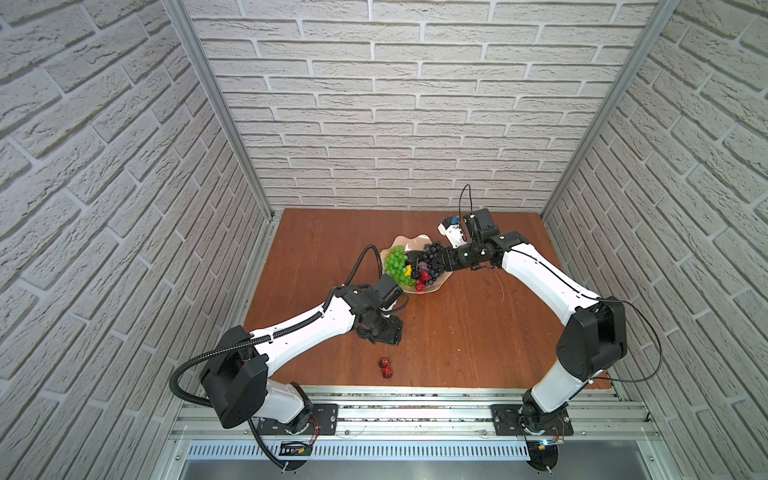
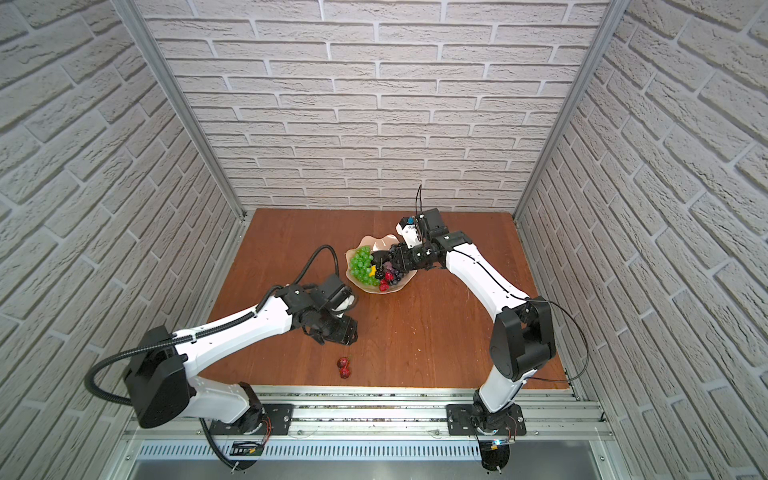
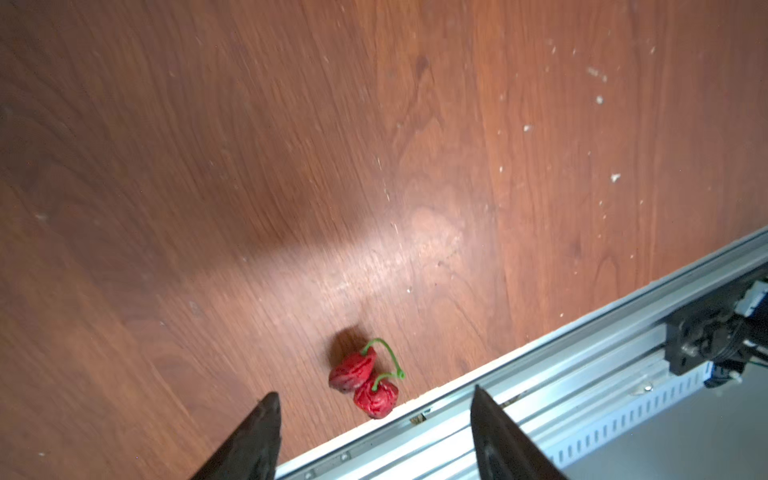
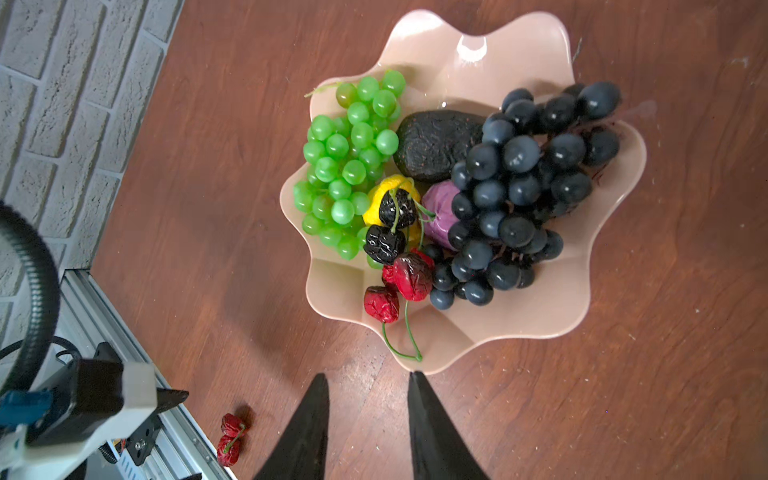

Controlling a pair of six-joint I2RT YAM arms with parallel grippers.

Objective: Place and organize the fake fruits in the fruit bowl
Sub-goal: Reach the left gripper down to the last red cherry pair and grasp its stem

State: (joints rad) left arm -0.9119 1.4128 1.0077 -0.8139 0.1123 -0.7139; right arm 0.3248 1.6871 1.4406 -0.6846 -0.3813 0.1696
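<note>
Fruit bowl (image 4: 469, 54), pale pink with a wavy rim, sits on the wooden table (image 1: 457, 332) toward the back, about midway between the left and right edges in both top views. Inside it: green grape bunch (image 4: 349, 162) along one side, dark blue-purple grape bunch (image 4: 519, 187) along the opposite side with a few grapes over the rim. Blackish avocado (image 4: 436, 141) lies between the two bunches. Small yellow lemon (image 4: 382, 195) and purple round fruit (image 4: 440, 212) are wedged in the middle, two wrinkled black berries (image 4: 395, 224) on top of the lemon. Red cherries (image 4: 409, 276) lie by the dark grapes, green stems trailing to the rim. One loose cherry pair (image 3: 365, 382) is outside the bowl, on the table close to the aluminium rail (image 3: 540, 395) at the front edge. Left gripper (image 3: 375, 392) is spread wide, holding nothing, fingers either side of that pair but short of it. Right gripper (image 4: 368, 374) is over the bowl's right edge, jaws a narrow gap apart, empty; contact with the rim cannot be told.
</note>
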